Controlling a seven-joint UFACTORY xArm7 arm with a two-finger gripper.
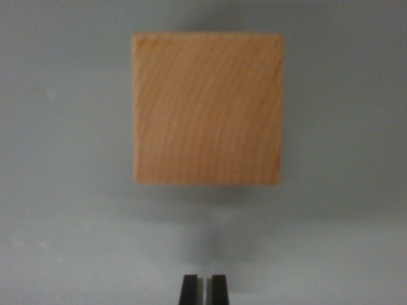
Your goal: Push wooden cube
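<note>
A light wooden cube point(207, 109) with curved grain fills the upper middle of the wrist view, resting on a plain grey surface point(63, 190). Its face looks square and slightly blurred. At the bottom edge my gripper point(204, 289) shows as two black fingertips point(189, 290) standing side by side with only a thin slit between them, holding nothing. The tips sit below the cube in the picture, roughly in line with its middle, with a strip of bare grey surface between them and the cube's near edge.
Only the grey surface surrounds the cube on all sides. A soft shadow lies under the cube's lower edge.
</note>
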